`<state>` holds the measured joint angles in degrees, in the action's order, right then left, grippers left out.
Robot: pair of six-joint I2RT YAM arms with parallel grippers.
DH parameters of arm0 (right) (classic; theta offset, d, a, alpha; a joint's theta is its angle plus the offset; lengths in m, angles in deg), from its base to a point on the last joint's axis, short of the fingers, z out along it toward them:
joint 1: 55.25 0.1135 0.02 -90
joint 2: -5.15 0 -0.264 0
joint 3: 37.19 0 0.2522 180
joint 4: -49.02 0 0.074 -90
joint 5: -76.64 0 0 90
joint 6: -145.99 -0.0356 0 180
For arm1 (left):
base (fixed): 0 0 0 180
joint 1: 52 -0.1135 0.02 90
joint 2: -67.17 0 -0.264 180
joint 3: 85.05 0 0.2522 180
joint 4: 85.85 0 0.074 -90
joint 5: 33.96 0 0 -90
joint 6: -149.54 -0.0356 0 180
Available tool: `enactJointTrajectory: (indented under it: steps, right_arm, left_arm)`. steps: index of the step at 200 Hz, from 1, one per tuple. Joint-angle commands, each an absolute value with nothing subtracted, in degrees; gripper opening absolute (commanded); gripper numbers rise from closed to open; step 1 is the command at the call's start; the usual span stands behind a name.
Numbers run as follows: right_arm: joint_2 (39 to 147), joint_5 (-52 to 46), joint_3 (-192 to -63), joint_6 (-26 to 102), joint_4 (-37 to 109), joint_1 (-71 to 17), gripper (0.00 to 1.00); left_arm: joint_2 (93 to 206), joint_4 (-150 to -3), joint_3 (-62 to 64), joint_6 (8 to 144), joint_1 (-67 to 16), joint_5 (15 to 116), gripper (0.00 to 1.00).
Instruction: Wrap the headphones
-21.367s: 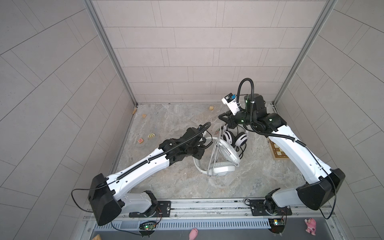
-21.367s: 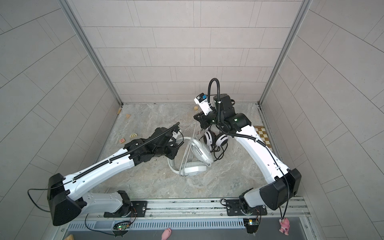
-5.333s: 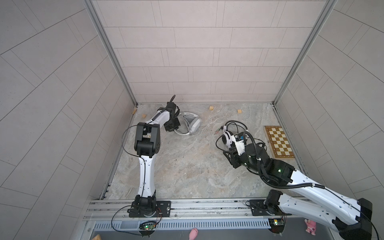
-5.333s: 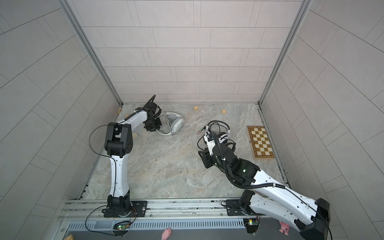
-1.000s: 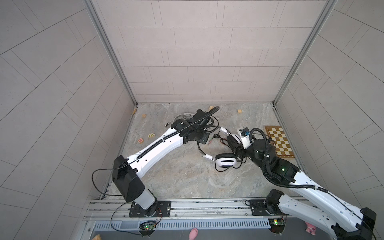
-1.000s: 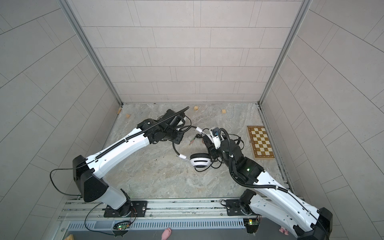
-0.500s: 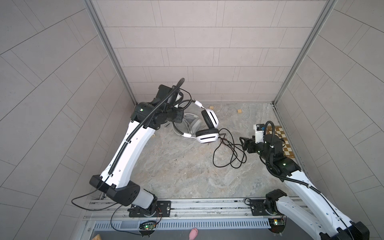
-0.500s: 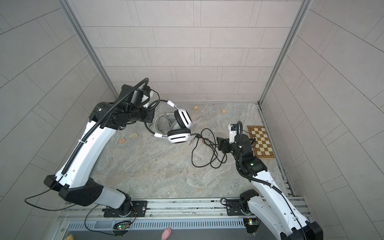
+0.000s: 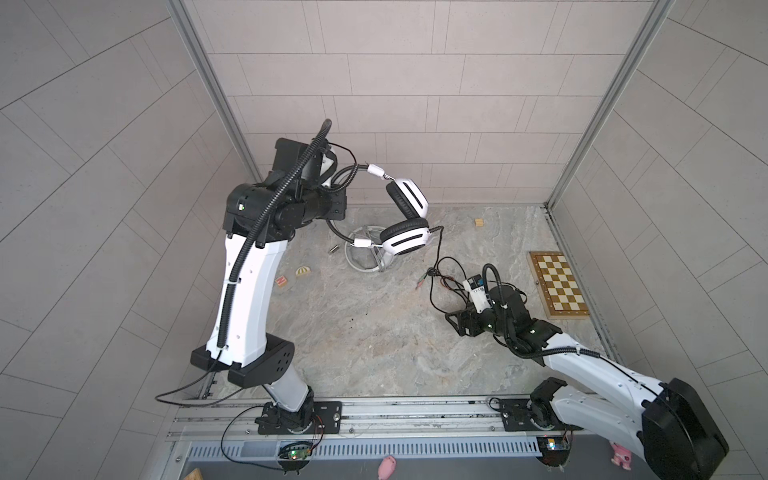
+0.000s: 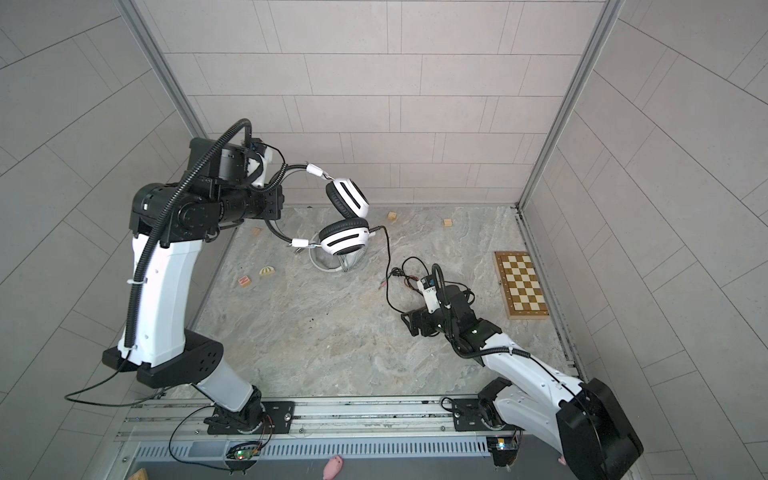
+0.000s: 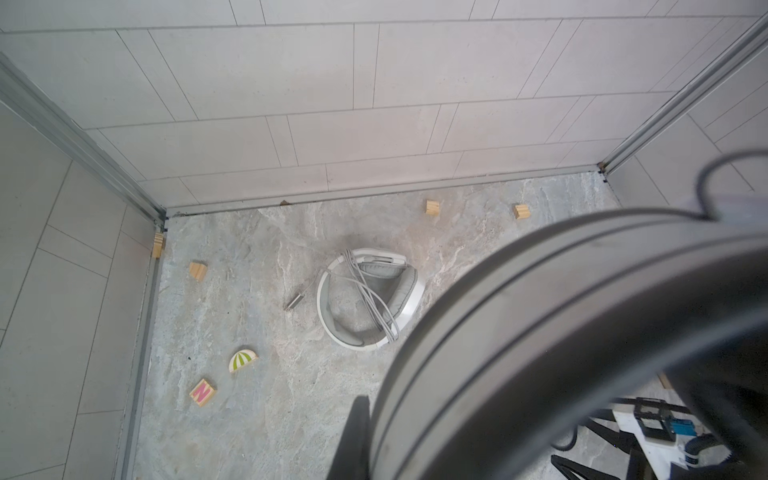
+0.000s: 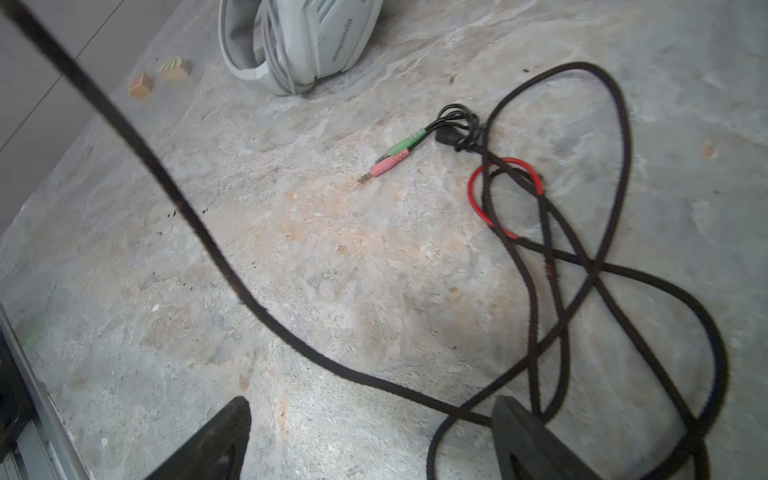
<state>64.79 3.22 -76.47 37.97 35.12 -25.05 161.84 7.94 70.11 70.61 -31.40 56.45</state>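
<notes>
My left gripper (image 9: 337, 203) (image 10: 276, 206) is raised near the back wall, shut on the thin headband of the black-and-white headphones (image 9: 405, 242) (image 10: 345, 242). In the left wrist view that headband (image 11: 540, 332) is a blurred grey arc beside one dark finger (image 11: 357, 440). Its black cable (image 9: 436, 266) (image 12: 540, 216) drops to the floor in loose loops, ending in green and pink plugs (image 12: 395, 158). My right gripper (image 9: 455, 326) (image 10: 409, 325) (image 12: 370, 419) stands open low over the floor, with a strand of cable lying between its fingers. The white headphones (image 9: 365, 266) (image 11: 370, 303) (image 12: 307, 37) lie wrapped on the floor.
A chessboard (image 9: 559, 284) (image 10: 521, 284) lies by the right wall. Small wooden blocks (image 9: 479, 222) (image 11: 432, 206) sit along the back wall. A letter block (image 9: 282, 281) (image 11: 203, 392) and a striped semicircle (image 9: 304, 271) (image 11: 242, 359) lie at the left. Tiled walls enclose three sides.
My left arm has lifted the black-and-white headphones from the floor up toward the back left. My right gripper has drawn back to the cable loops, and its jaws have widened.
</notes>
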Motion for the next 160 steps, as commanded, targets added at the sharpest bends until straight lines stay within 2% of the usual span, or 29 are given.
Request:
enactJointTrajectory:
  steps: [1, 33, 52, 81, 111, 133, 160]
  right_arm:
    - [68.2, -0.4, -79.6, 43.0, 37.9, -24.1, 0.92]
    - [76.1, 1.1, -83.6, 46.2, 39.1, -24.1, 0.92]
    - [80.3, 4.1, -84.6, 46.1, 40.1, -22.7, 0.97]
    - [83.0, 3.4, -84.1, 45.8, 43.1, -20.6, 0.97]
    - [85.5, 0.4, -86.1, 45.8, 37.6, -20.5, 0.93]
    - [87.1, -2.2, -86.1, 47.3, 37.1, -20.6, 0.89]
    - [92.1, -3.8, -90.6, 46.7, 32.1, -20.6, 0.71]
  left_arm:
    - [160.8, 7.1, 69.8, 72.9, -31.7, 59.8, 0.00]
    - [160.5, 6.8, 68.7, 72.9, -32.0, 60.1, 0.00]
    - [160.4, 6.8, 68.6, 72.9, -32.6, 60.2, 0.00]
    - [160.5, 6.8, 68.6, 72.5, -34.5, 61.6, 0.00]
    - [160.4, 6.7, 68.4, 72.9, -36.2, 62.8, 0.00]
    - [160.0, 6.2, 68.3, 73.3, -37.0, 63.9, 0.00]
    - [160.0, 4.7, 68.5, 74.6, -39.7, 67.4, 0.00]
